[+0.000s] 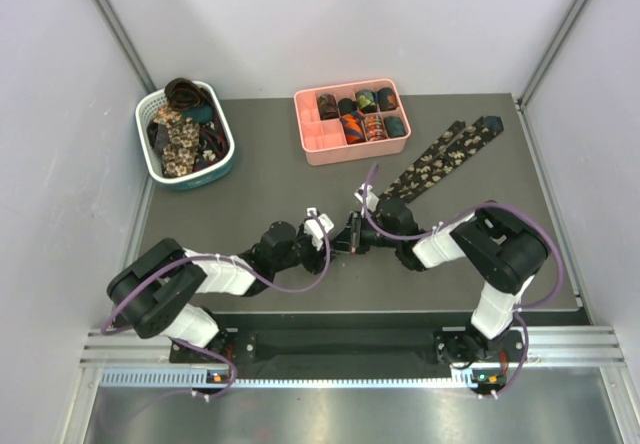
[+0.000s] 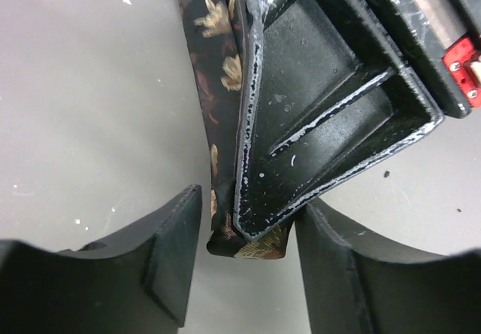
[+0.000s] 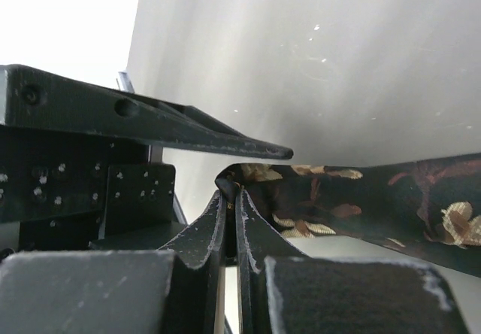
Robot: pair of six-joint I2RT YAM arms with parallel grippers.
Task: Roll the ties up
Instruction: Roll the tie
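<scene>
A dark tie with beige floral print [image 1: 440,159] lies as a long folded strip from the table's far right toward the middle. My right gripper [image 1: 358,230] is shut on its near end; in the right wrist view the closed fingertips [image 3: 225,217] pinch the folded fabric [image 3: 361,198]. My left gripper [image 1: 343,236] is open and faces it. In the left wrist view its gripper [image 2: 248,262] straddles the tie's end [image 2: 248,245] and the right gripper's finger [image 2: 301,123], without closing on them. Several coiled ties sit in the pink tray [image 1: 312,142].
A white-and-teal basket [image 1: 155,164] with several loose ties stands at the back left. The pink divided tray is at the back centre. Metal frame posts and white walls bound the grey table [image 1: 260,184] on both sides.
</scene>
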